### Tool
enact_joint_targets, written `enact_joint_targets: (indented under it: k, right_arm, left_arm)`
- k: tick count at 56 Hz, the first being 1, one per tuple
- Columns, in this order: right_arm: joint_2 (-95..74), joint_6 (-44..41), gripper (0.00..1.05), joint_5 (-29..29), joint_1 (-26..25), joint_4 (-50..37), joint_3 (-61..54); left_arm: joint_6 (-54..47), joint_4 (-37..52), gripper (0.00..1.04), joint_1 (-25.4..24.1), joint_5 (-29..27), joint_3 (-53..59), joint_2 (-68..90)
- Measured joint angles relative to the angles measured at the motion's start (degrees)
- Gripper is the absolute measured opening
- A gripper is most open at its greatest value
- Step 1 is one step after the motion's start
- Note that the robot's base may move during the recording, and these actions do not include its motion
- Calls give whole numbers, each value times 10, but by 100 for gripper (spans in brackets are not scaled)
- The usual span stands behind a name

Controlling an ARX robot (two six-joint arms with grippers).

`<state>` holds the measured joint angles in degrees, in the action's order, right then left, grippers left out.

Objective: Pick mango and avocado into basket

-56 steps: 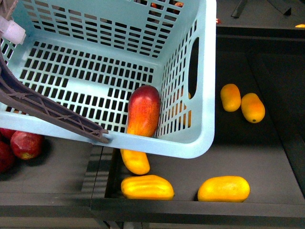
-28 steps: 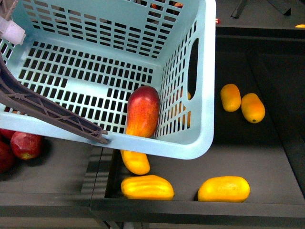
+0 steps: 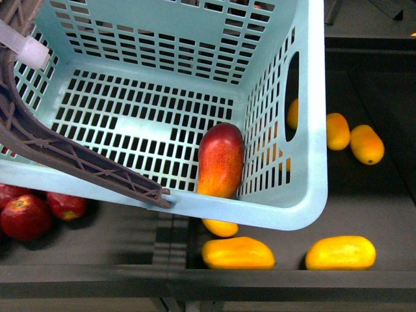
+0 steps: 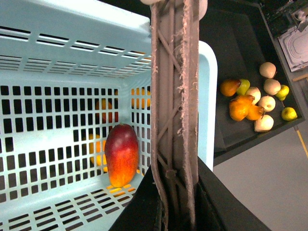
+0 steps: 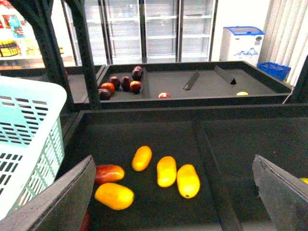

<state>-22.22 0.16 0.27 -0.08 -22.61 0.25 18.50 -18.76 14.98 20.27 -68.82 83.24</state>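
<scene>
In the basket [image 3: 305,195] lies one mango [image 3: 220,160]; left end effector [image 4: 178,195] grips its handle [image 4: 175,96], right end effector [image 5: 173,163] gapes

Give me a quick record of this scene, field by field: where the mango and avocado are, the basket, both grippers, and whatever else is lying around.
basket: light teal, slotted walls and floor
mango: inside the basket, on the floor against a side wall
avocado: not visible in any view
left gripper: jaws shut on the basket's handle
right gripper: jaws open, empty
other fruit: yellow mangoes and red apples outside the basket
</scene>
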Motion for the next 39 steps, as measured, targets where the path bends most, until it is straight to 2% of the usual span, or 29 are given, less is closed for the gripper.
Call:
enact_joint_targets:
  k: [39]
  right_arm:
    - [0,0,97,-2,0,-1,0]
  left_arm:
    - [-3,1,11,-7,-5,0,0]
